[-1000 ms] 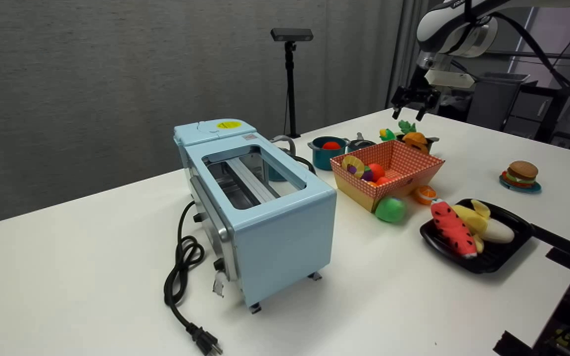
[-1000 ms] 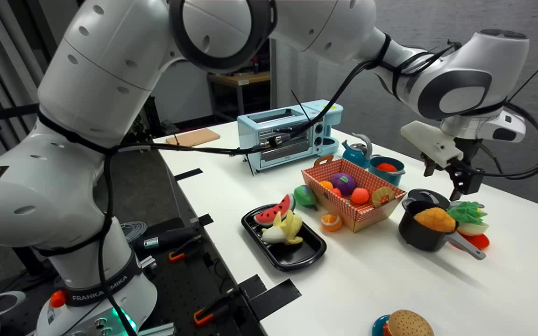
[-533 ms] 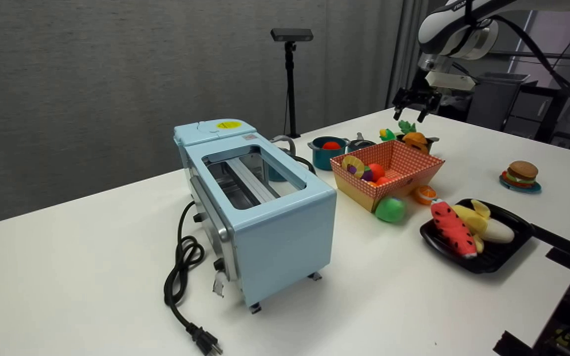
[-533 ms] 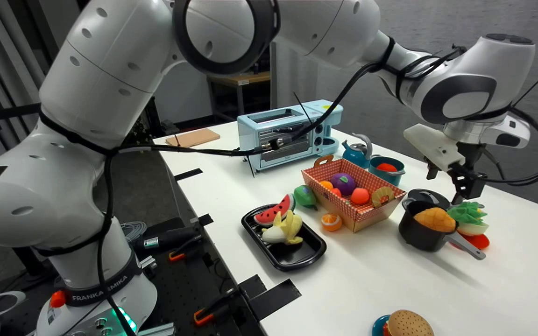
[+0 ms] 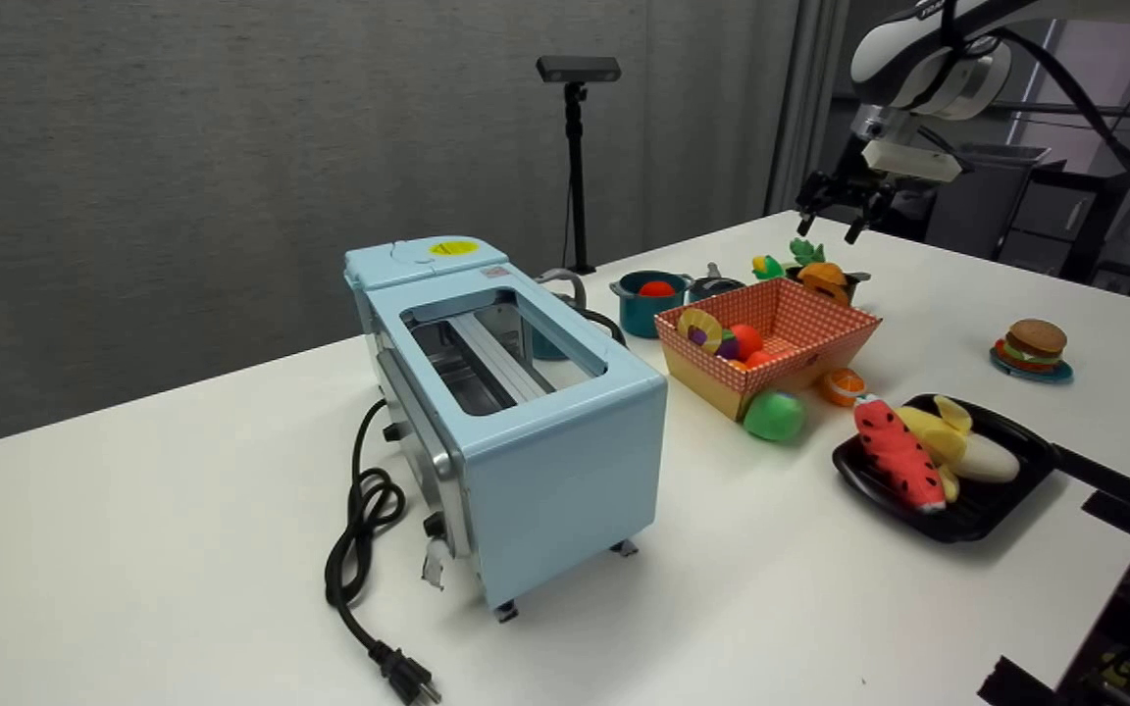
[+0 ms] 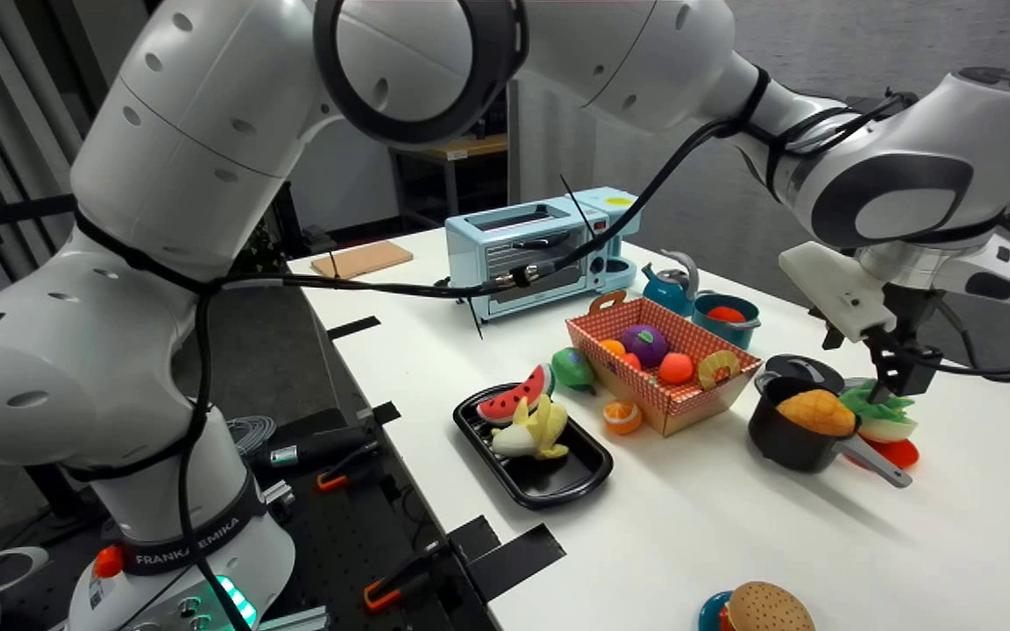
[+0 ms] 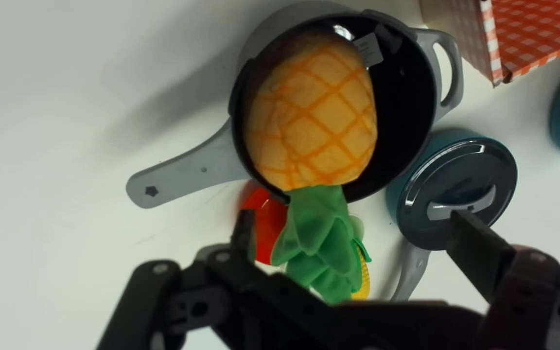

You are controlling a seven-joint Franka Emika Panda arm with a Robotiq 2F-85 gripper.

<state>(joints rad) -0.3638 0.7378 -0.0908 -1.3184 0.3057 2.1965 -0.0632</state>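
Note:
My gripper is open and holds nothing. In the wrist view its fingers stand wide apart over the green leaves of a plush pineapple. The pineapple's orange body lies inside a black pot with a grey handle, and its leaves hang over the rim. Partly hidden below the leaves are a red dish-like thing and a toy corn. A teal pan with a dark lid sits beside the pot. In both exterior views the gripper hangs above the table near the pot.
A red-checked basket of toy fruit stands close to the pot. Nearer the robot base lies a black tray with a toy watermelon and banana. A toy burger, a teal pot and a blue toaster oven are also on the table.
The arm has shifted to the right in both exterior views, and the gripper sits slightly lower there. Its jaws have stayed open. The objects on the table have not moved.

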